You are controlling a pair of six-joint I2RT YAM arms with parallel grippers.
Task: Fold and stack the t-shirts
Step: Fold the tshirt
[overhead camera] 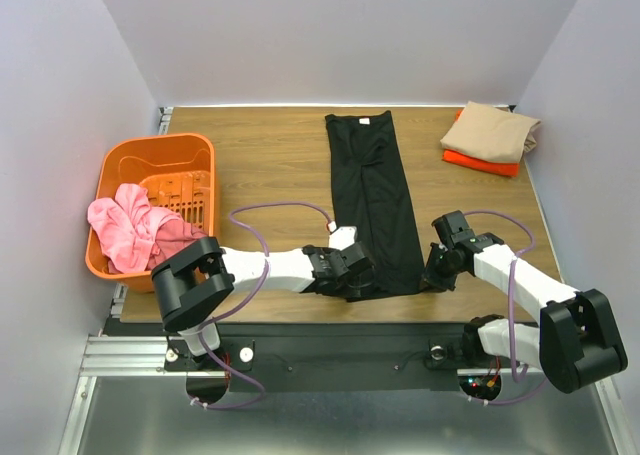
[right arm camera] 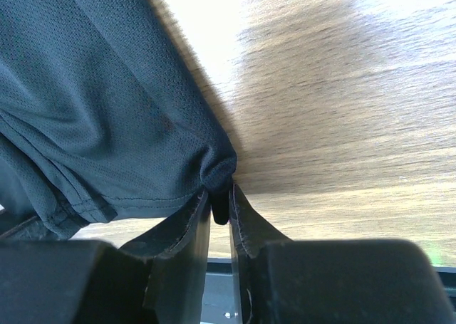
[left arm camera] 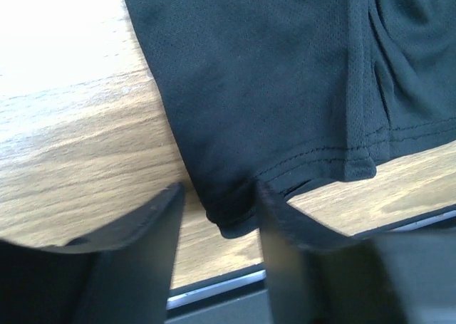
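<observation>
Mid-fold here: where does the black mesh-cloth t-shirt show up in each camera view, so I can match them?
Top external: black mesh-cloth t-shirt, a long folded strip running down the middle of the table.
Left wrist: upper right; one hem corner sits between the open left gripper fingers.
Right wrist: upper left; the other hem corner is pinched in the right gripper.
Shared landmark: the stitched bottom hem at the near edge of the wood-grain table.

I can pass over bare surface (overhead camera: 270, 165) between the black t-shirt (overhead camera: 372, 195) and the basket (overhead camera: 150, 142); the folded stack (overhead camera: 488, 135) blocks my far right corner.
</observation>
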